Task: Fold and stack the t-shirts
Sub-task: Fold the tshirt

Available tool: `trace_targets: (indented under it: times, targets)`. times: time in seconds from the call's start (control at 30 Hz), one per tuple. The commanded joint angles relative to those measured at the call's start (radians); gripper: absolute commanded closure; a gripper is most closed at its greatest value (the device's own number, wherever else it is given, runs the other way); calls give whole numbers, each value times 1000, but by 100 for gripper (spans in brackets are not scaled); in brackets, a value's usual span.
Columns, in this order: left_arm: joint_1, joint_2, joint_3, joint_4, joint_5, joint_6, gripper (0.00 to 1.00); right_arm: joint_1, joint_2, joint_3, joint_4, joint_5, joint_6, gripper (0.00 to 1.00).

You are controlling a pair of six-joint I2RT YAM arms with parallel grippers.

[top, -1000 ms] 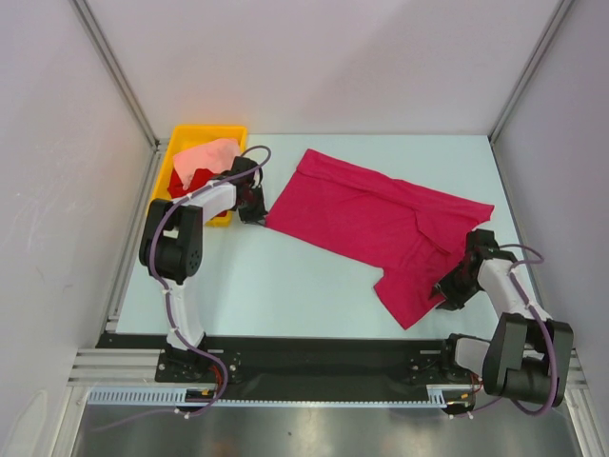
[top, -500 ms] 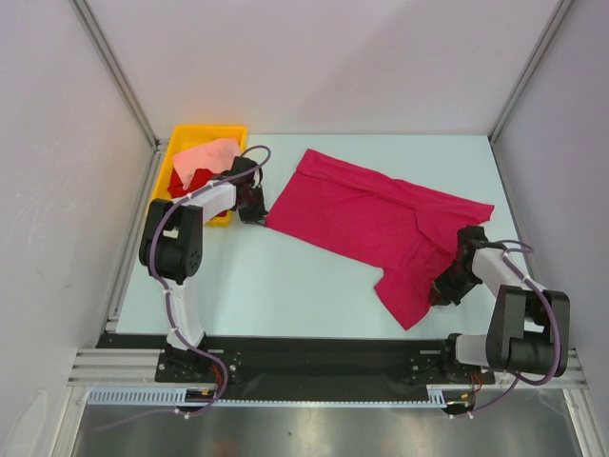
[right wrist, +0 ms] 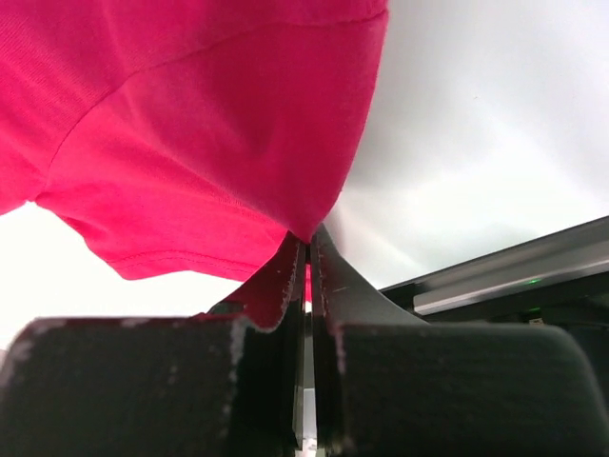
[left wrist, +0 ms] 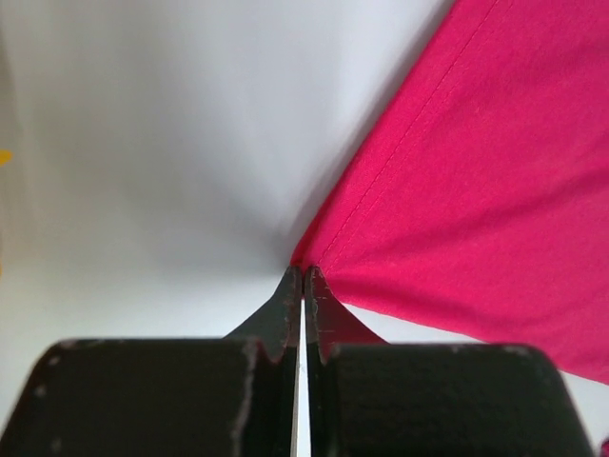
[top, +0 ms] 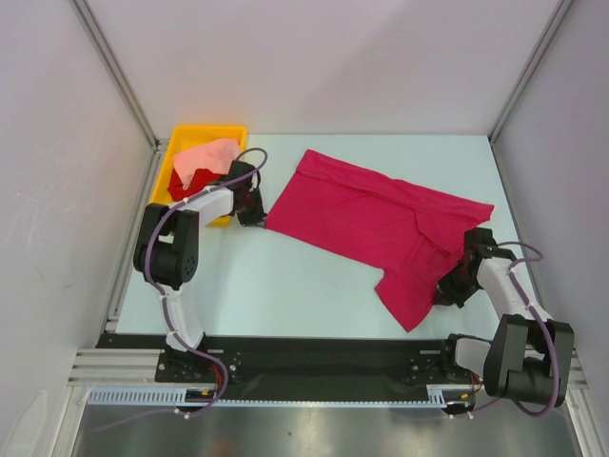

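Pinches a corner of the magenta-crimson cloth t-shirt (top: 371, 214) in the fully closed left gripper (top: 258, 214). Clamps its near edge in the closed right gripper (top: 449, 290).

No legible text, labels, brand marks, numbers or signs in any view, magenta t-shirt (top: 371, 224) plain, yellow bin (top: 214, 130) without readable marking.

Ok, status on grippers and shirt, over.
Left gripper shut on magenta shirt corner. Right gripper shut on its near edge. Pink shirt, red shirt in yellow bin. Nothing blocking.
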Motion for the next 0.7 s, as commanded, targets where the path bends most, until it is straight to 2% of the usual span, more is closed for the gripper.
trace_targets:
  times: [0.0,0.37,0.67]
  targets:
    - [3,-72,26,14,14,-24,100,-31,25,57,-43,-14,-44,100]
    - [-8,48,367,-71,29,-27,100,-143,173,328,-50,-31,-189,100]
    - [-19,266,717,-157,40,-44,100,-181,338,503,-29,-55,-225,100]
